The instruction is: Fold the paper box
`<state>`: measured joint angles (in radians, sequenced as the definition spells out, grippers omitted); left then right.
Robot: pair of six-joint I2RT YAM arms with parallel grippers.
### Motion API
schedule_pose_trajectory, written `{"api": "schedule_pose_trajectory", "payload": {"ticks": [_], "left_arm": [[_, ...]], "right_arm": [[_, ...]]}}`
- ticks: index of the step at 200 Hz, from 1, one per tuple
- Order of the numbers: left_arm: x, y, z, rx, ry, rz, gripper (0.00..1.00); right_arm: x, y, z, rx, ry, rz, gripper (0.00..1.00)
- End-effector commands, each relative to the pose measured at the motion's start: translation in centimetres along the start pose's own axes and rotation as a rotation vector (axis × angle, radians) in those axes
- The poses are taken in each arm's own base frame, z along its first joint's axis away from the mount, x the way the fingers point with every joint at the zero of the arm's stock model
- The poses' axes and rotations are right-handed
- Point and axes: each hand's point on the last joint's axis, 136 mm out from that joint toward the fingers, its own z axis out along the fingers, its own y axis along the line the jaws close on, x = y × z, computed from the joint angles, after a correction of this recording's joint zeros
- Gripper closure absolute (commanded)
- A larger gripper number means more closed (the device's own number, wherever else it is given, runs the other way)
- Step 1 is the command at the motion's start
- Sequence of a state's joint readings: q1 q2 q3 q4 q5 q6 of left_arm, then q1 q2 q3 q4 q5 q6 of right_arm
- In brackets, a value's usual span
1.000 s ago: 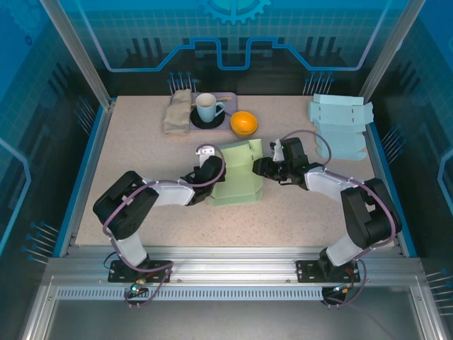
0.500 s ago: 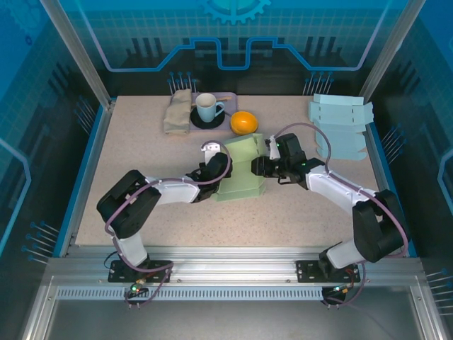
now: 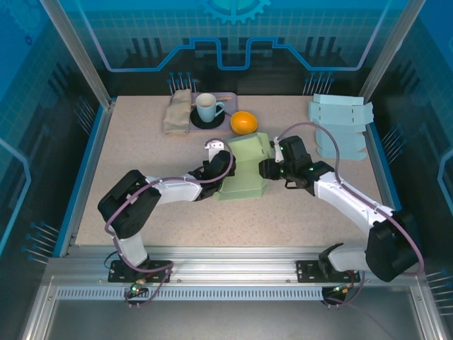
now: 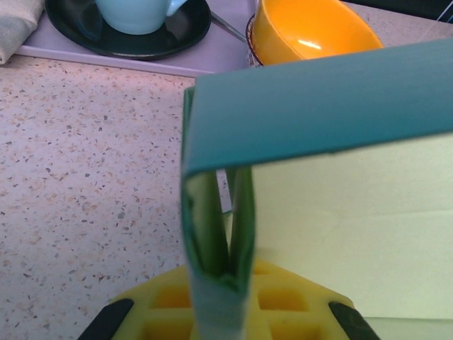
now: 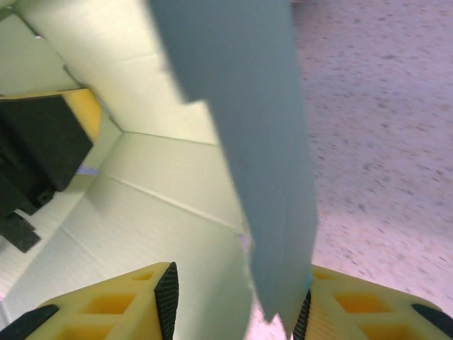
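The pale green paper box (image 3: 244, 177) stands half-formed in the middle of the table, between the two arms. My left gripper (image 3: 218, 167) is at its left side. In the left wrist view that gripper (image 4: 221, 301) is shut on a doubled-over side wall of the box (image 4: 340, 212), which rises upright from between the yellow fingers (image 4: 152, 304). My right gripper (image 3: 269, 168) is at the box's right side. Its jaws (image 5: 237, 301) stand apart around a blue-green flap (image 5: 255, 142), which lies against the right pad (image 5: 303, 319). The box's inside (image 5: 141, 212) is to the left.
A stack of flat blue box blanks (image 3: 340, 126) lies at the back right. At the back stand a tray with a cup on a dark saucer (image 3: 207, 108), a folded cloth (image 3: 177, 110) and an orange bowl (image 3: 243, 122), which sits close behind the box.
Both grippers have risen and shifted slightly right with the box, which now stands more upright. The right jaws have widened a little around the flap.
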<state>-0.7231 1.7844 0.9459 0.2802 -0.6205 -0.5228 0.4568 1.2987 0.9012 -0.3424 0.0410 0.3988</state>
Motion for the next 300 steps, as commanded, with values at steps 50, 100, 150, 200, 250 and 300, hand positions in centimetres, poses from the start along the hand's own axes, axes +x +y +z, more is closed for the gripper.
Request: {"api": "schedule_pose_trajectory", "payload": {"ticks": [50, 100, 150, 200, 250, 300], "left_arm": [[3.2, 1.7, 0.6, -0.109, 0.126, 0.132, 1.0], [3.2, 1.8, 0.6, -0.118, 0.134, 0.137, 1.0], [3.3, 1.7, 0.5, -0.111, 0.138, 0.143, 1.0], [3.2, 1.5, 0.4, -0.094, 0.144, 0.14, 1.0], [3.4, 1.5, 0.5, -0.099, 0.151, 0.135, 1.0], [3.5, 1.6, 0.6, -0.102, 0.163, 0.132, 1.0]], "right_arm": [[-1.0, 2.0, -5.3, -0.059, -0.051, 0.016, 0.54], [-1.7, 3.0, -0.7, -0.096, 0.008, 0.046, 0.55], [-2.7, 0.1, 3.6, -0.032, 0.037, 0.038, 0.55], [-1.6, -3.2, 6.0, -0.031, 0.077, 0.031, 0.55], [0.2, -4.5, 8.4, -0.046, 0.136, 0.118, 0.53], [1.4, -5.4, 9.8, -0.044, 0.151, 0.148, 0.53]]}}
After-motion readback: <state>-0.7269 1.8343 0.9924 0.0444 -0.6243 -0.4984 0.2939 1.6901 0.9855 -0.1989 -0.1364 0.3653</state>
